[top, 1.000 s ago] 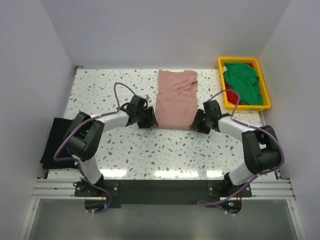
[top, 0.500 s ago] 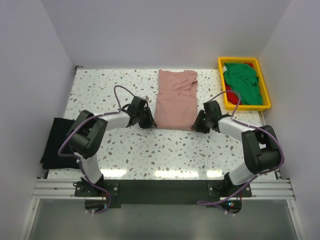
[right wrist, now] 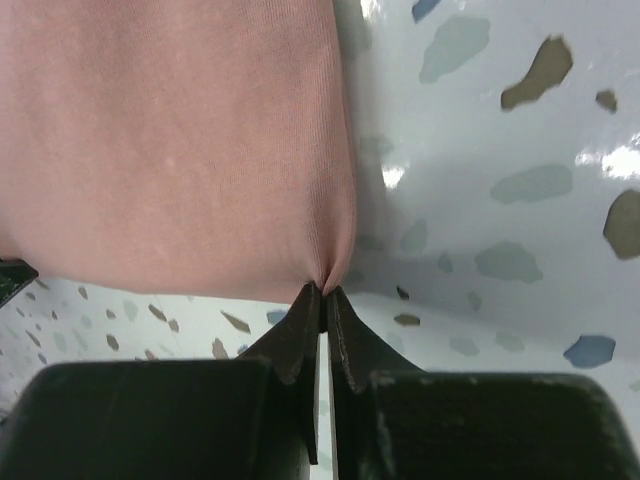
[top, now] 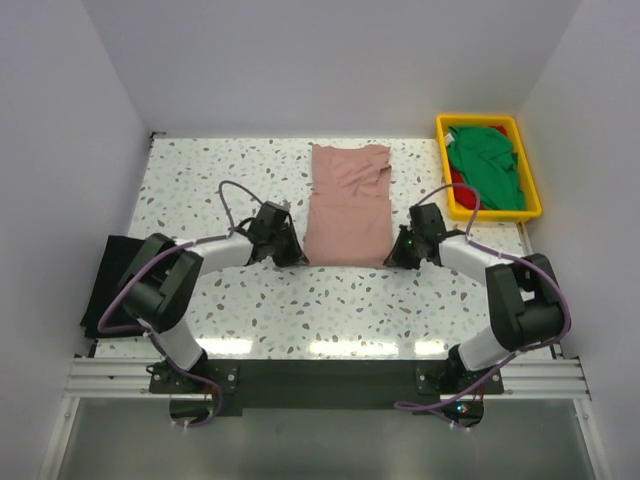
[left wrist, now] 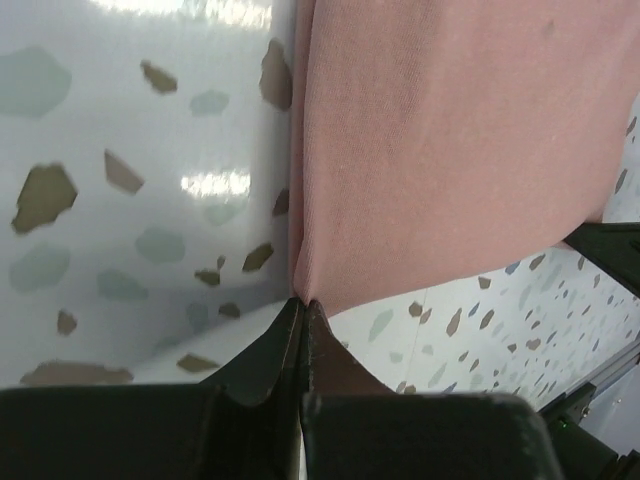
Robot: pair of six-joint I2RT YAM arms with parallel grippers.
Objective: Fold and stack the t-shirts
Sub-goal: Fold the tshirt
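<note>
Folded dusty pink cloth t-shirt (top: 346, 205) is laid mid speckled counter (top: 200, 180). Near-left corner edge is pinched by left claw (left wrist: 303, 305), near-right by right claw (right wrist: 325, 292). Bare counter is seen on both sides. Green cloth t-shirt (top: 485, 165) is kept in yellow plastic tray (top: 495, 214).

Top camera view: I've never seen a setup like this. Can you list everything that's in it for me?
pink t-shirt: one, dusty pink, lying lengthwise mid-table
green t-shirt: one, green, crumpled on top in the tray
red t-shirt: one, red, under the green one, only slivers showing
black t-shirt: one, black, at the table's near left edge
tray: one, yellow, far right corner of the table
table: one, white with speckles, beneath everything
left gripper: one, black, shut on the pink t-shirt's near left corner
right gripper: one, black, shut on its near right corner
</note>
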